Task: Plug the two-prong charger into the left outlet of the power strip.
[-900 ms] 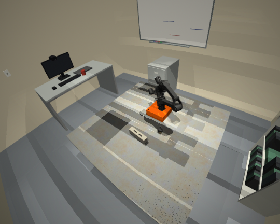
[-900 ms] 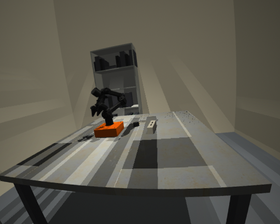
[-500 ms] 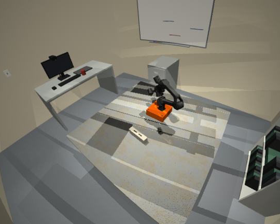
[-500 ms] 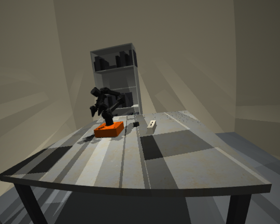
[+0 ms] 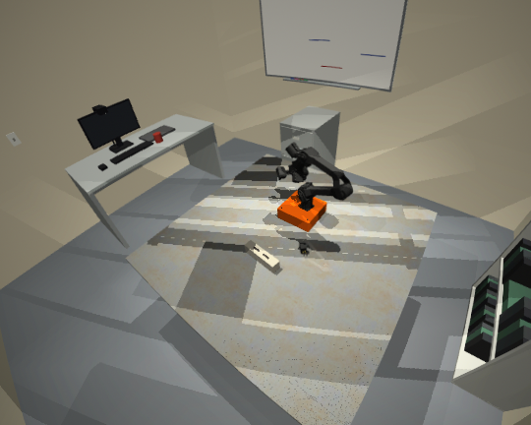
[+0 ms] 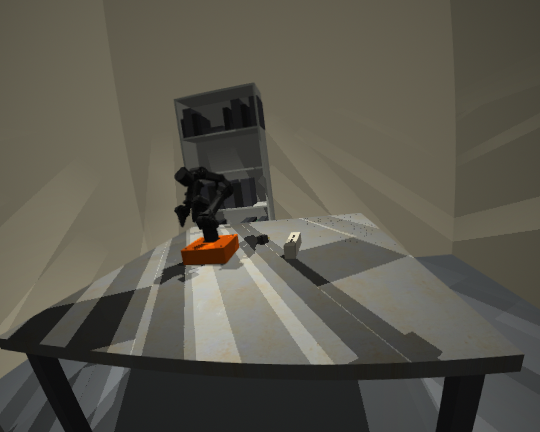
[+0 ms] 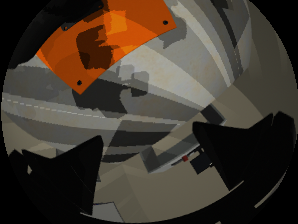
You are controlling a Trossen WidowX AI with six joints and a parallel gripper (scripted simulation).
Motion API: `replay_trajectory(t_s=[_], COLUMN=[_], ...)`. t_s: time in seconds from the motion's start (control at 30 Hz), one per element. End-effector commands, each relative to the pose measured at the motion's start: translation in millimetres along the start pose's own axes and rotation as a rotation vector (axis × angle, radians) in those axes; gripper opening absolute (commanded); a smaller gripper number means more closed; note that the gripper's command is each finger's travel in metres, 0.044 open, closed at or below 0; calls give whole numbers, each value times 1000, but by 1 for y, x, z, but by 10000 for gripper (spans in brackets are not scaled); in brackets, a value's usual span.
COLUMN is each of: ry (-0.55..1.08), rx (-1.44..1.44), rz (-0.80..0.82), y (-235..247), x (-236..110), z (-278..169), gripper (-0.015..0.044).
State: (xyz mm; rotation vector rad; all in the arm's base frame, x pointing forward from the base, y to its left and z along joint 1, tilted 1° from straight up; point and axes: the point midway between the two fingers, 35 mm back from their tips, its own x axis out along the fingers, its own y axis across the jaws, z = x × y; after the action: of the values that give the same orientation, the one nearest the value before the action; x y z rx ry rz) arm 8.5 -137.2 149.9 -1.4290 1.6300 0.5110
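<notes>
The black charger (image 5: 303,249) (image 6: 263,239) lies on the table between the orange robot base and the power strip; its prongs are too small to make out. The cream power strip (image 5: 272,262) (image 6: 291,249) lies on the table with dark outlet markings on its top. My gripper (image 5: 289,175) (image 6: 181,215) (image 7: 148,134) is open and empty. It is raised over the far side of the orange base in the top view, well away from the charger and strip. Neither charger nor strip can be made out in the wrist view.
The orange base (image 5: 302,212) (image 6: 209,252) (image 7: 125,30) stands on the table (image 5: 317,305) (image 6: 262,320). Striped shadows cross the tabletop. A desk (image 5: 179,125) with a monitor (image 5: 110,123), a cabinet (image 5: 326,133) and a bookshelf (image 5: 499,295) (image 6: 222,155) stand around it.
</notes>
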Motion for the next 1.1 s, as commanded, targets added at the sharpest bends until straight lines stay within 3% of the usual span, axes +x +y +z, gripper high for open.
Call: replay_trajectory(t_s=[0.0, 1.07], ry=[-33, -256], rx=[20, 130], rz=[-24, -99], y=[-9, -67], x=[2, 11], z=[1, 22], gripper=[440, 440])
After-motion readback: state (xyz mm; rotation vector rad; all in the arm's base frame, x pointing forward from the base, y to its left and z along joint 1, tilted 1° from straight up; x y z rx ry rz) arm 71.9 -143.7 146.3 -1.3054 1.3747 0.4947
